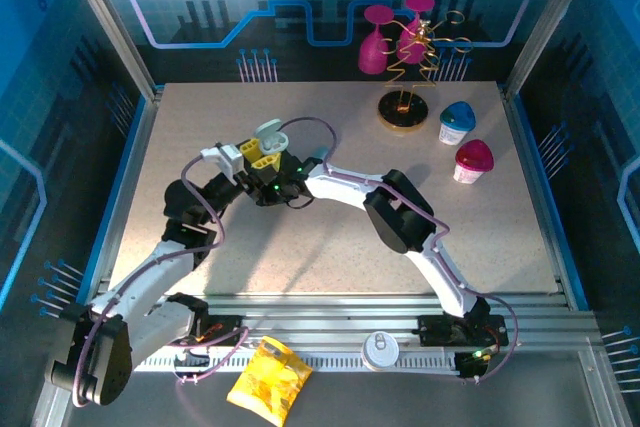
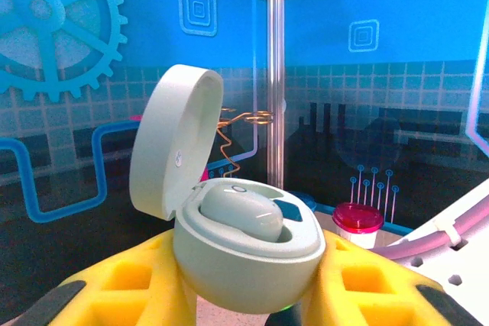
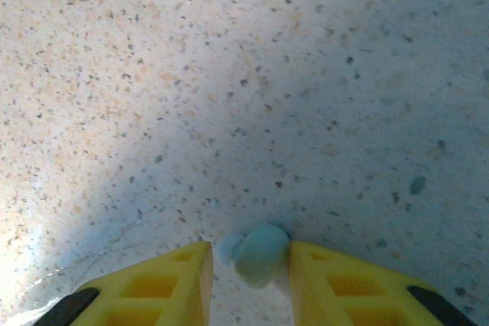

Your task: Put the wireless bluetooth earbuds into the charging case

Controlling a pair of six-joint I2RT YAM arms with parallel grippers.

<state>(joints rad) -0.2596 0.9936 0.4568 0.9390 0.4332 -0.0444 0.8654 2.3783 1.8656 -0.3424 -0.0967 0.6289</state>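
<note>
Left tool was clenched on the open charging case, a whitish earbud seated inside. Right tool straddled a pale blue earbud over the desk; its grip could not be told.

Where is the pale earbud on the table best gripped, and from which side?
Grip the earbud across its rounded body, coming straight down from above. It lies low on the table, so no finger fits beneath it; the right tool straddles it this way, one finger each side.

We find the table bare near us; cups and a wire stand (far right) block passage.
</note>
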